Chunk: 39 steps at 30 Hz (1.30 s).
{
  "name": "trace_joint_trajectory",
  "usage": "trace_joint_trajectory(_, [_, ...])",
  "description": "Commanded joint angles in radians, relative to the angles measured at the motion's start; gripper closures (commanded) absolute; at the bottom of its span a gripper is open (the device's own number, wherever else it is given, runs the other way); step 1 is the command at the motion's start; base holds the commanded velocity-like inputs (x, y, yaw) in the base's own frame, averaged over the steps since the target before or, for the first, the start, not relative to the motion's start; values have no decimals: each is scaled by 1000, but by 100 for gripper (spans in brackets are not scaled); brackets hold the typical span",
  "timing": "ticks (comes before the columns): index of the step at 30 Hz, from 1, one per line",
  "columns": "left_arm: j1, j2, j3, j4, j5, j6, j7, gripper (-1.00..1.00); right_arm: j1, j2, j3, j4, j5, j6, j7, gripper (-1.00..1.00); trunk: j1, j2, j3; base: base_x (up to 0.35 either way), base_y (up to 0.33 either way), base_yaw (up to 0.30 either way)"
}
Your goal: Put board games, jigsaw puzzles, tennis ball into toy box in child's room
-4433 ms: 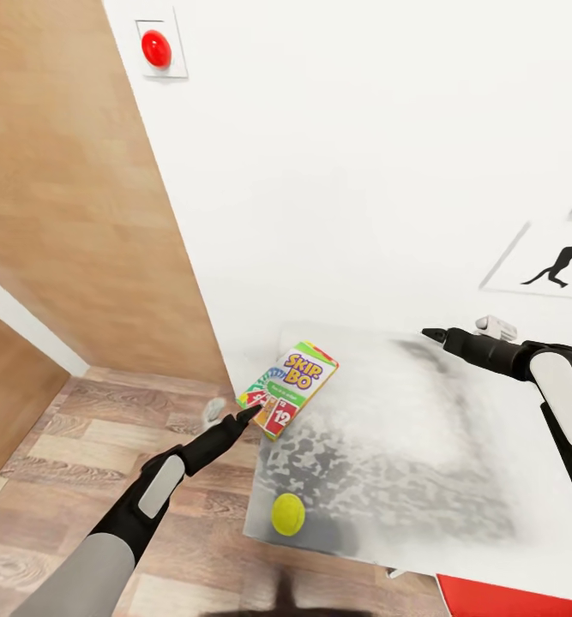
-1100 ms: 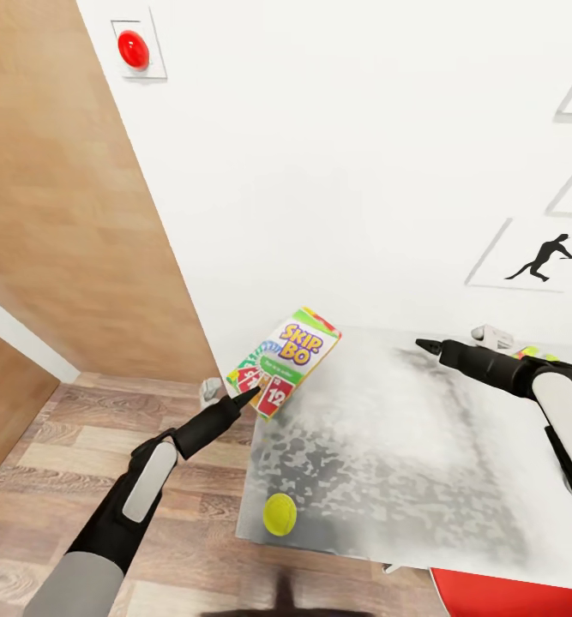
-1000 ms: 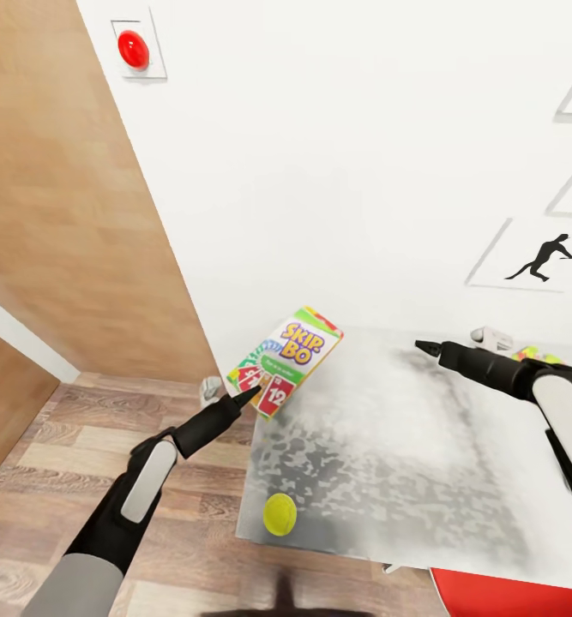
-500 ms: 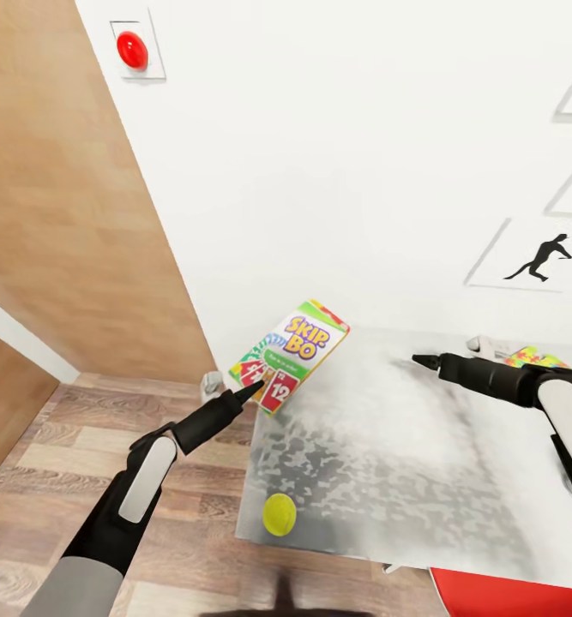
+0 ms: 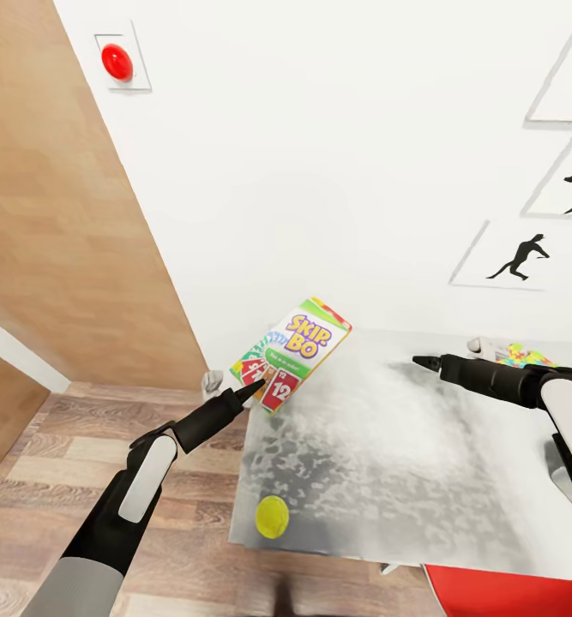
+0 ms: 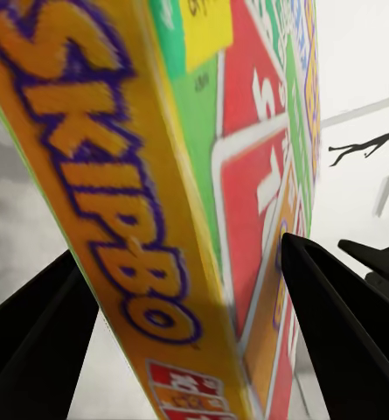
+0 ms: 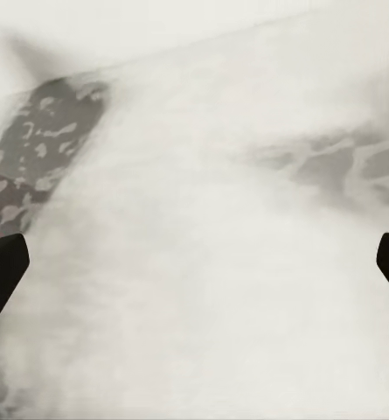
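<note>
Surroundings: white wall [image 5: 346, 128] behind the table [image 5: 388, 463]; red round button [image 5: 116, 61] at 11 o'clock; baseball silhouette picture [image 5: 517, 257] at 2 o'clock; wood-plank floor [image 5: 54, 463] at 8 o'clock.
Skip-Bo box [image 5: 292, 353]: green, yellow and red, tilted over the table's far left corner.
Left gripper [image 5: 251, 391]: clamped on the box's lower edge.
Right gripper [image 5: 419, 362]: fingertips wide apart above bare tabletop.
Tennis ball [image 5: 271, 517]: yellow-green, at the table's near left corner.
Jigsaw puzzle [image 5: 521, 354]: multicolour, beyond the right arm.

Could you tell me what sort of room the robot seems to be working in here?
Probably a child's bedroom or playroom: a Skip-Bo game box held over a mottled grey table, a tennis ball on it, and black baseball-player silhouette pictures on the white wall.
</note>
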Motion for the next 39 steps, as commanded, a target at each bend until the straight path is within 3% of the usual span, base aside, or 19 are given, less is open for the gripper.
trace_joint_trajectory(1, [0, 0, 0, -1, 7, 8, 2, 100, -1, 0, -1, -1, -10, 3, -10, -100, 1, -2, 0, 0, 0, -104])
trace_joint_trajectory(19, [0, -1, -1, -2, 4, 8, 3, 100, -3, -7, -2, -1, -12, 3, -1, -100, 1, -2, 27, -25, 0, -106])
trace_joint_trajectory(27, [0, -2, -1, -2, 4, 7, 5, 100, -2, -12, -8, -1, -13, 3, 84, -100, 1, -2, 39, -12, 0, -116])
trace_joint_trajectory(39, [0, -8, -1, -2, 2, 6, 6, 100, -2, -13, -15, -1, -13, 3, 127, -100, 1, -2, 57, -2, 0, -141])
